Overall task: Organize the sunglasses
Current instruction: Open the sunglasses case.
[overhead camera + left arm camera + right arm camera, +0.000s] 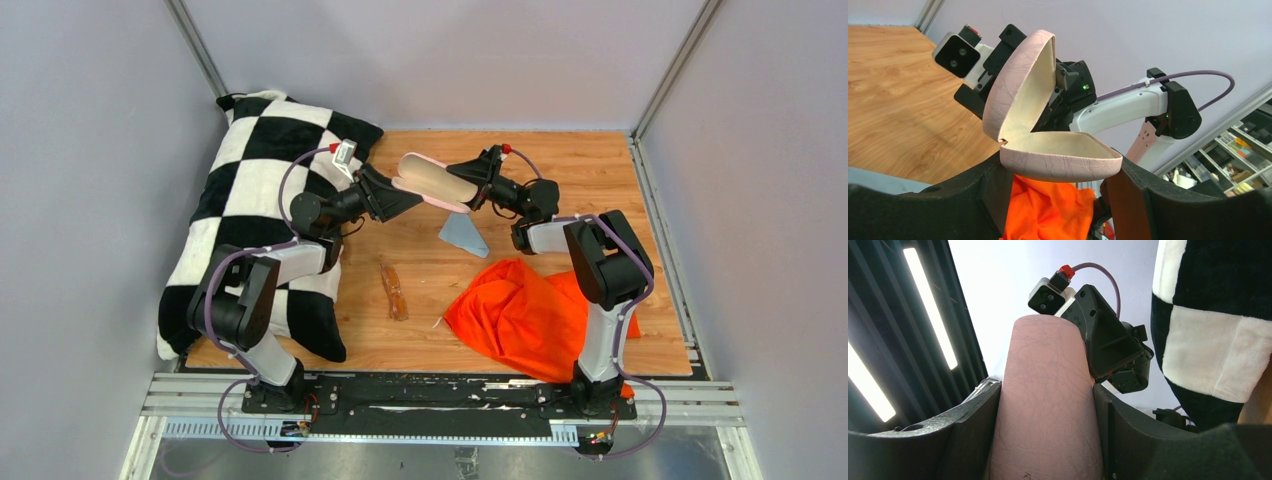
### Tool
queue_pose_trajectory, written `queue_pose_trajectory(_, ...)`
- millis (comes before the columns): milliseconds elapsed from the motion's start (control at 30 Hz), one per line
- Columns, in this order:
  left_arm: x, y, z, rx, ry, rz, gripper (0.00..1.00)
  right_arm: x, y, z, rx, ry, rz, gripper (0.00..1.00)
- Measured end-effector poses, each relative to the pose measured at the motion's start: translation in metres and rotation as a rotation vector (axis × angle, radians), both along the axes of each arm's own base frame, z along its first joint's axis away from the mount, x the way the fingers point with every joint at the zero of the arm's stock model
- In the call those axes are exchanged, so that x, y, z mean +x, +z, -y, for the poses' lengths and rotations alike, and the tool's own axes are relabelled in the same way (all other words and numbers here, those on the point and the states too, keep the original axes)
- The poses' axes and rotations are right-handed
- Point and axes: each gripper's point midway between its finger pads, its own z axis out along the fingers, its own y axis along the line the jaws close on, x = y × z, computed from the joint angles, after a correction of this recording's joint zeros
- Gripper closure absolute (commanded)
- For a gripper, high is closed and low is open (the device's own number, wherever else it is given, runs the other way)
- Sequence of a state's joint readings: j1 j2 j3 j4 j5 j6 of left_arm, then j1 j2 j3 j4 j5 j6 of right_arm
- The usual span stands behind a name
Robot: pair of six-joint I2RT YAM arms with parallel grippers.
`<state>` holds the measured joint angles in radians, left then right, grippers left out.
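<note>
The amber-brown folded sunglasses (394, 290) lie on the wooden table, in front of both grippers and apart from them. The pale pink case (433, 180) is held in the air between the two grippers, with its cream inside showing. My left gripper (403, 197) is shut on the case's lower half (1063, 160); its fingers (960, 197) clamp both sides. My right gripper (472, 186) is shut on the raised lid (1043, 365), which stands up in the left wrist view (1020, 85). The case holds nothing.
A light blue cloth (463, 235) lies just under the case. An orange cloth (520, 310) is heaped at the front right, by the right arm. A black-and-white checked pillow (260, 190) fills the left side. Walls close the back and sides.
</note>
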<state>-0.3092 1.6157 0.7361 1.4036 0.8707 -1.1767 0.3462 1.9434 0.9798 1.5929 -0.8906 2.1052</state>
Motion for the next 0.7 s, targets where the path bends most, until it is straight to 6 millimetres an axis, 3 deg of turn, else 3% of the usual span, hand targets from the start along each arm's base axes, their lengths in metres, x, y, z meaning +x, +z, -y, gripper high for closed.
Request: queue_pose_trajectory(700, -0.0055, -0.0028, 0.0014, 0.028, 0.002, 0.045, 1.0, -0.0007, -0.0013, 0.0004, 0.0, 0.005, -0.012, 0.36)
